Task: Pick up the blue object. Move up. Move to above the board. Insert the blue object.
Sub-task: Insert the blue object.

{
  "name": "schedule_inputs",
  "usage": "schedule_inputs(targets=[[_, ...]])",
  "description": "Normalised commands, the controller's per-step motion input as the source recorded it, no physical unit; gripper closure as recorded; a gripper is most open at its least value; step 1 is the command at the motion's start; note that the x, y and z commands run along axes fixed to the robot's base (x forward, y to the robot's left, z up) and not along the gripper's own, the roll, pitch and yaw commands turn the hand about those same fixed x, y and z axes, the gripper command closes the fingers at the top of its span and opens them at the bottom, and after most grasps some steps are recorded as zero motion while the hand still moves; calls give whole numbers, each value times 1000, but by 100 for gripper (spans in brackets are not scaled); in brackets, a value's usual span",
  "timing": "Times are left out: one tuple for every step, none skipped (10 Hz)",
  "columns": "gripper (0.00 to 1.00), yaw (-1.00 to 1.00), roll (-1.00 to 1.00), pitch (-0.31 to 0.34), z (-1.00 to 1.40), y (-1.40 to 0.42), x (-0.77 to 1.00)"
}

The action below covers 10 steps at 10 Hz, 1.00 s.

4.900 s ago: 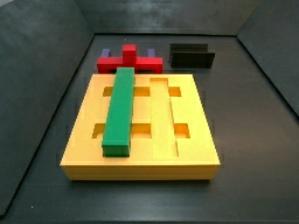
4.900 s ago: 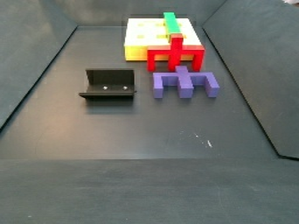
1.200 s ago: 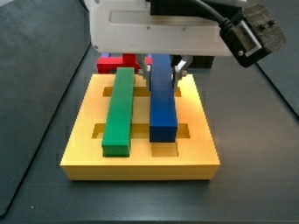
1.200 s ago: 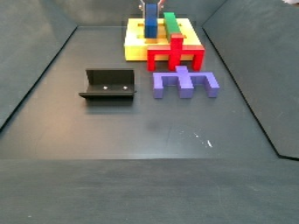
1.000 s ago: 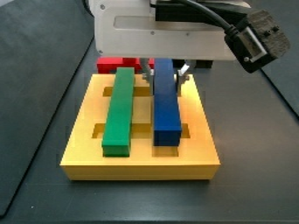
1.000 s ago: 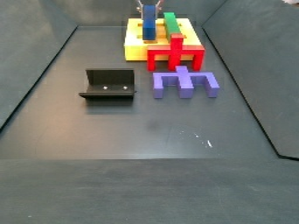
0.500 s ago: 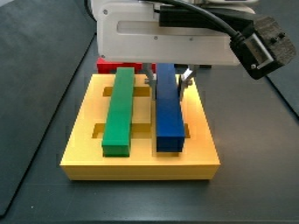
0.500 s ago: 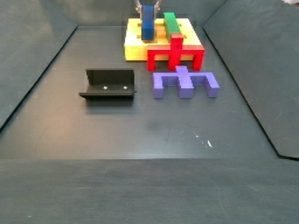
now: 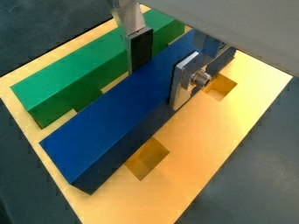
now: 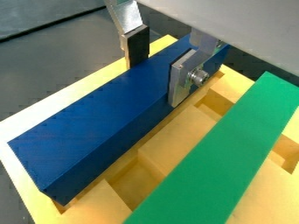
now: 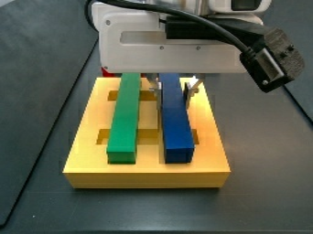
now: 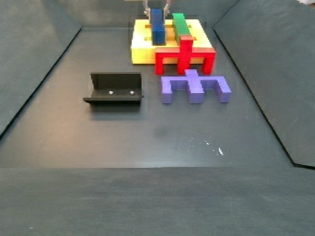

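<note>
The blue object [image 11: 178,119] is a long dark-blue bar held just above a groove of the yellow-orange board [image 11: 146,174], parallel to the green bar [image 11: 126,114]. It also shows in both wrist views [image 9: 105,131] [image 10: 93,140] and small in a side view [image 12: 159,30]. My gripper [image 11: 171,84] stands over the bar's far half. In both wrist views my gripper [image 9: 160,83] [image 10: 158,80] straddles the bar with a finger against each long side, shut on it. The board [image 9: 222,157] [image 10: 24,188] [image 12: 142,51] lies under it.
The green bar [image 9: 87,61] [image 10: 228,157] [image 12: 180,23] fills the neighbouring groove. A red piece [image 12: 187,55] [image 11: 113,66] stands against the board's end. A violet-blue flat piece [image 12: 194,88] and the dark fixture [image 12: 113,89] sit on the grey floor.
My gripper has lowered the blue object from a tilt above the board until it is level just above the groove beside the green bar.
</note>
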Motion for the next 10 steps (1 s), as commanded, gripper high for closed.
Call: schedule_inputs(targets=[[100,0,174,0,-146,0,26],[100,0,140,0,-146,0,0],[100,-43,87,0,-180,0,20],[100,-91,83,0,-243,0,0],[100,-83,74,0,-283,0,0],[100,-100,39,0,-243,0,0],[100,-157,71,0,-306,-17,-34],[100,-191,66,0,-277,0,-40],[100,-180,49,0,-240,0,-26],[100,-140,37,0,-226,0,-69]])
